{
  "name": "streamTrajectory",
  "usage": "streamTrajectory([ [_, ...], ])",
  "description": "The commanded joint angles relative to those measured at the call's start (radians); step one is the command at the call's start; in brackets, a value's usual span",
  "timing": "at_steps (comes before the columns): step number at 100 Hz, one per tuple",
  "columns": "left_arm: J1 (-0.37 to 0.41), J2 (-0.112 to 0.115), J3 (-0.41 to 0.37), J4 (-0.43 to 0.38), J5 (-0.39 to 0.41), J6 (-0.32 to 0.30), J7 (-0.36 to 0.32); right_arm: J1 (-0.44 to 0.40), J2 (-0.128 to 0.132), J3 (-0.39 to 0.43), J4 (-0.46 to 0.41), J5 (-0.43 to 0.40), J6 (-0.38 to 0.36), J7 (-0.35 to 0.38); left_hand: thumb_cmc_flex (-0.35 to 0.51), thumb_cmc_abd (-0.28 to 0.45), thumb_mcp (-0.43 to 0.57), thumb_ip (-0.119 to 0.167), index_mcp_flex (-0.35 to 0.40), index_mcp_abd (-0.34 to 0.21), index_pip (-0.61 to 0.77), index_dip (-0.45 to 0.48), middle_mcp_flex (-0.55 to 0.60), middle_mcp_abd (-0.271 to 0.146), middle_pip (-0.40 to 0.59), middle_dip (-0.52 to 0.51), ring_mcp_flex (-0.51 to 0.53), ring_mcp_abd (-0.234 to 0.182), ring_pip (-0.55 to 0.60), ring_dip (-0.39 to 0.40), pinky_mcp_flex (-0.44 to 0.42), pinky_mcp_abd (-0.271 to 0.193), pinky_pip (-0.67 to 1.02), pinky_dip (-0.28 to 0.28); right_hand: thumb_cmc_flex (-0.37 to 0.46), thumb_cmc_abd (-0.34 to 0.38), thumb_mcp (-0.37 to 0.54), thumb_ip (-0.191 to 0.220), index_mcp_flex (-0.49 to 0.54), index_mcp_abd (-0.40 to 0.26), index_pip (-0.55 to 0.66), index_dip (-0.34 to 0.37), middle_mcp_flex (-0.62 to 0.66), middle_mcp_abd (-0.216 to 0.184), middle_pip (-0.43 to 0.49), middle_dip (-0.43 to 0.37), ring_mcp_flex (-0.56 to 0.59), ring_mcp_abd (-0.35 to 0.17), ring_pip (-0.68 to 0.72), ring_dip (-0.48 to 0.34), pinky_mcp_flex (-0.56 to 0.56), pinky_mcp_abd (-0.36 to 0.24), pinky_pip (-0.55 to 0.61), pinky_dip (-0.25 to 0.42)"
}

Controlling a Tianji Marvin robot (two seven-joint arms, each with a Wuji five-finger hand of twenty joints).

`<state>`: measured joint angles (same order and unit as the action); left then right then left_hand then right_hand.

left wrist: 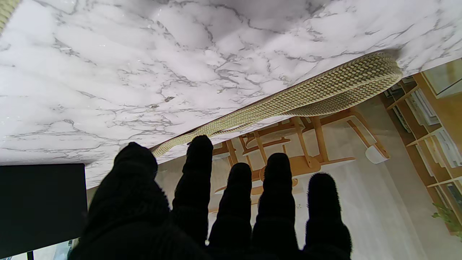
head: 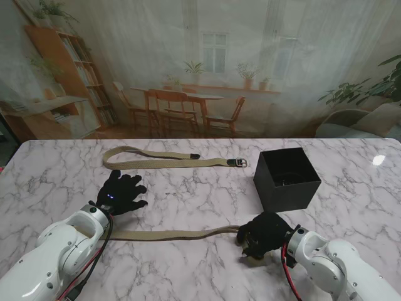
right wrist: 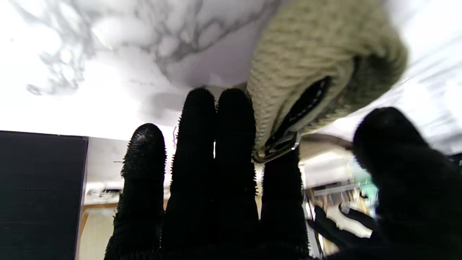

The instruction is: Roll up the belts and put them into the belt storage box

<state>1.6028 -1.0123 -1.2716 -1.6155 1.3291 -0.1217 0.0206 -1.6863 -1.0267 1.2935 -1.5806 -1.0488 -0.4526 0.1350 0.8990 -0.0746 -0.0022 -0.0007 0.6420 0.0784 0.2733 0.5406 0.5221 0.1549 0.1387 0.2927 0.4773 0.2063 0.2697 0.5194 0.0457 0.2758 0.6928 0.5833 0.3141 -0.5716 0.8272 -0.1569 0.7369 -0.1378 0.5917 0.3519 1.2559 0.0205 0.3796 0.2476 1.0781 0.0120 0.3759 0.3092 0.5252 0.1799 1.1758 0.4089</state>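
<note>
Two khaki woven belts on the marble counter (head: 188, 188); black belt storage box (head: 287, 179) sits open-topped on the right side, farther from me than the right hand, nothing of a belt seen inside it from the stand view.

Near belt (head: 169, 235) lies stretched out flat across the front of the counter, running from beside the left forearm to the right hand (head: 263, 234); probably laid straight so it can be rolled from one end. The right hand is on its buckle end: in the right wrist view the belt end (right wrist: 310, 72) is folded back on itself with a metal buckle (right wrist: 285, 144) tucked at the fold, right against the fingers (right wrist: 231, 144); fingers curled in around that fold, thumb opposed on the other side (reads as a grip on the first turn of the roll, though how tightly it presses I cannot tell). Starting at the buckle makes sense as a stiff core to wind around.

Left hand (head: 122, 193) hovers between the two belts, fingers spread apart and holding nothing; left wrist view shows all five fingers (left wrist: 198, 169) splayed with bare counter, the far belt and the black box ahead. Likely parked there to pin or feed the strap while the right hand winds.

Far belt (head: 169, 158) lies well apart toward the back edge, doubled into a long loop, its buckle end pointing toward the box; untouched, so it looks queued for later.

Judgement: rolling barely begun; neither belt boxed yet.
</note>
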Motion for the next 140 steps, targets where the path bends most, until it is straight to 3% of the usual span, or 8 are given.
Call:
streamTrajectory([
  [1, 0.000, -0.002, 0.001, 0.001, -0.003, -0.002, -0.012, -0.020, 0.020, -0.001, -0.023, -0.032, -0.007, -0.003, -0.011, 0.040, -0.023, -0.016, 0.006, 0.020, 0.002, 0.007, -0.031, 0.018, -0.015, 0.012, -0.012, 0.017, -0.014, 0.011, -0.018, 0.043, -0.026, -0.013, -0.042, -0.001, -0.073, 0.024, -0.032, 0.242, 0.050, 0.066, -0.032, -0.098, -0.068, -0.045, -0.063, -0.116, -0.104, -0.065, -0.032, -0.050, -0.025, -0.028],
  [14, 0.001, -0.003, 0.000, 0.001, -0.003, -0.001, -0.010, -0.040, 0.034, 0.032, -0.105, -0.026, -0.014, 0.162, -0.012, 0.040, -0.024, -0.016, 0.006, 0.019, 0.002, 0.007, -0.032, 0.017, -0.015, 0.012, -0.011, 0.015, -0.014, 0.011, -0.018, 0.043, -0.026, -0.013, 0.022, -0.014, -0.107, 0.061, -0.169, 0.318, 0.032, 0.089, -0.106, -0.103, -0.165, -0.102, -0.152, -0.149, -0.146, -0.125, -0.076, -0.099, -0.057, -0.076],
  [27, 0.001, -0.003, -0.001, 0.001, -0.004, -0.001, -0.009, -0.034, 0.048, 0.038, -0.147, -0.011, -0.018, 0.301, -0.010, 0.040, -0.023, -0.016, 0.006, 0.020, 0.002, 0.007, -0.032, 0.018, -0.015, 0.012, -0.012, 0.018, -0.014, 0.011, -0.019, 0.042, -0.026, -0.013, 0.066, -0.141, 0.301, 0.115, -0.303, 0.363, 0.013, 0.103, -0.168, -0.102, -0.292, -0.153, -0.229, -0.161, -0.200, -0.151, -0.119, -0.124, -0.105, -0.106],
  [40, 0.001, -0.003, -0.002, 0.000, -0.004, -0.001, -0.011, -0.022, 0.052, 0.028, -0.153, -0.054, -0.020, 0.314, -0.010, 0.039, -0.024, -0.016, 0.006, 0.021, 0.002, 0.007, -0.032, 0.017, -0.015, 0.012, -0.012, 0.016, -0.014, 0.011, -0.017, 0.042, -0.026, -0.013, 0.208, -0.160, 0.505, 0.144, -0.320, 0.338, 0.037, 0.122, -0.160, -0.141, -0.293, -0.152, -0.214, -0.186, -0.204, -0.155, -0.097, -0.170, -0.110, -0.110],
  [56, 0.001, -0.002, -0.001, 0.001, -0.004, -0.002, -0.010, -0.017, 0.043, 0.011, -0.099, -0.156, -0.028, 0.127, -0.010, 0.039, -0.023, -0.016, 0.006, 0.021, 0.002, 0.007, -0.032, 0.017, -0.015, 0.012, -0.011, 0.016, -0.014, 0.011, -0.018, 0.042, -0.026, -0.013, 0.229, -0.195, 0.460, 0.057, -0.220, 0.156, 0.190, 0.172, -0.033, -0.172, -0.219, -0.115, -0.117, -0.163, -0.145, -0.130, -0.040, -0.154, -0.075, -0.106],
  [86, 0.000, -0.002, 0.000, 0.001, -0.005, -0.002, -0.012, -0.017, 0.031, -0.010, -0.032, -0.159, 0.027, -0.027, -0.011, 0.040, -0.023, -0.016, 0.006, 0.020, 0.002, 0.007, -0.032, 0.017, -0.015, 0.012, -0.011, 0.017, -0.014, 0.011, -0.017, 0.042, -0.026, -0.013, 0.260, -0.143, 0.266, -0.080, -0.074, -0.183, 0.527, 0.179, -0.214, 0.011, 0.065, 0.135, -0.079, 0.040, -0.024, 0.048, -0.076, 0.058, -0.019, -0.039],
  [123, -0.001, -0.002, 0.001, 0.002, -0.005, -0.003, -0.012, -0.023, 0.025, -0.023, -0.026, -0.142, 0.069, -0.050, -0.012, 0.041, -0.023, -0.016, 0.006, 0.021, 0.001, 0.006, -0.033, 0.018, -0.016, 0.012, -0.012, 0.018, -0.014, 0.011, -0.019, 0.043, -0.027, -0.014, 0.174, -0.168, 0.240, -0.076, 0.014, -0.056, 0.704, -0.012, -0.666, 0.201, 0.015, 0.011, -0.362, 0.121, -0.154, -0.024, -0.168, 0.237, -0.146, 0.006],
  [140, -0.001, -0.002, 0.002, 0.003, -0.005, -0.003, -0.012, -0.012, 0.019, -0.039, -0.002, -0.102, 0.086, -0.079, -0.015, 0.040, -0.024, -0.016, 0.005, 0.021, 0.001, 0.006, -0.033, 0.017, -0.016, 0.012, -0.011, 0.016, -0.014, 0.011, -0.018, 0.042, -0.027, -0.014, 0.203, -0.143, 0.242, -0.075, -0.033, -0.006, 0.763, -0.047, -0.385, 0.054, 0.123, 0.042, -0.235, 0.082, -0.072, -0.007, -0.114, 0.222, -0.114, -0.002],
])
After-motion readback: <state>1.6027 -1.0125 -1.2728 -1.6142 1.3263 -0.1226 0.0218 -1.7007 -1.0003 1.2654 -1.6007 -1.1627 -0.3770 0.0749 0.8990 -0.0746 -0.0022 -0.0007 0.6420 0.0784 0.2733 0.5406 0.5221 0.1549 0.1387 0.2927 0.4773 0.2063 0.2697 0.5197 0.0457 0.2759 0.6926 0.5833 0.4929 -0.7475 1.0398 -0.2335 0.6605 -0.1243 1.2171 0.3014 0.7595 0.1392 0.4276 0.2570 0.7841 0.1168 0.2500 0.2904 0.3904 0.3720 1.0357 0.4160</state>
